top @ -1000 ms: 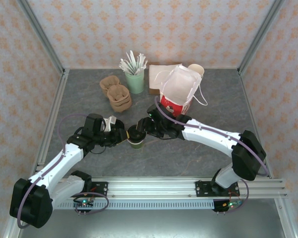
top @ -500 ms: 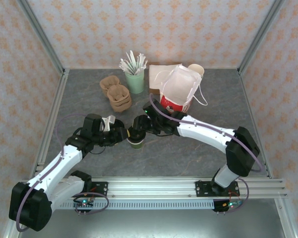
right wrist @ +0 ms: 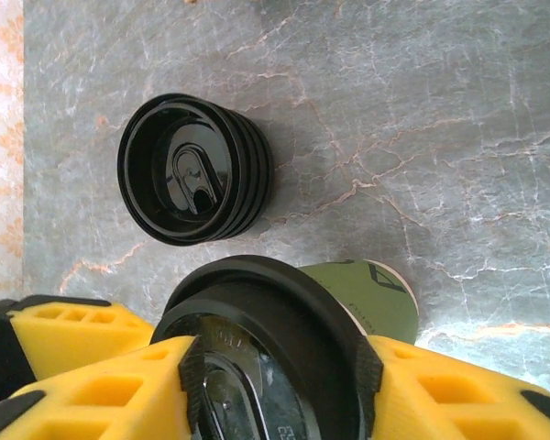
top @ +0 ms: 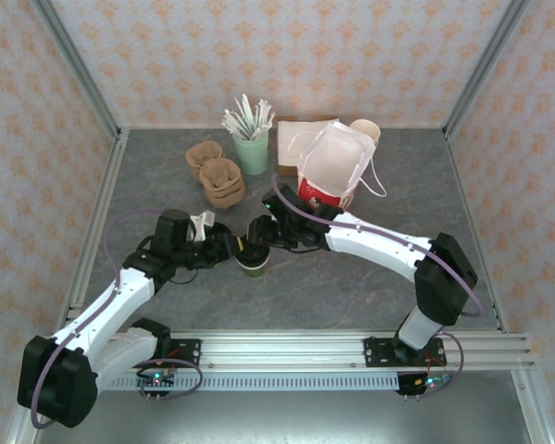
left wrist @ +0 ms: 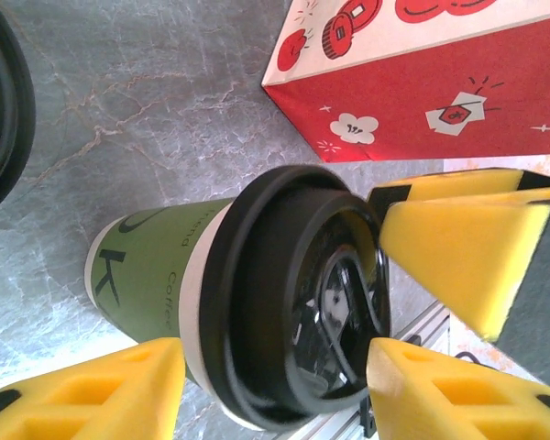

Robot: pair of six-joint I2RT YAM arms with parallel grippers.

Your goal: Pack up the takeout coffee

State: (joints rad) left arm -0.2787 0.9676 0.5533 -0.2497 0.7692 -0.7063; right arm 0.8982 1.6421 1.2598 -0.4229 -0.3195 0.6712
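Okay, left claw point(left wrist: 275, 353) reaches in from the near left with its jaws partway apart, one pad on each side of the cup point(left wrist: 151, 275). Can't tell if its pads point(left wrist: 101, 394) touch it. A stack of black lids point(right wrist: 194, 181) sits on the table point(top: 370, 277) just left of the cup, slightly farther back. The cup stands upright mid-table, green, with its black lid point(left wrist: 284, 302) on, between the two claws. From the right, right claw point(right wrist: 280, 357) comes over the top. Its jaws are half open and still closing at the top of the lid, so it doesn't grip the cup yet. One right pad also shows in the left wrist view, against the lid rim. A red and white bag point(top: 331, 176) stands open far right of the cup, near but apart. Left of the bag at the far side are brown carriers point(top: 217, 178) and a stick cup point(top: 252, 148).
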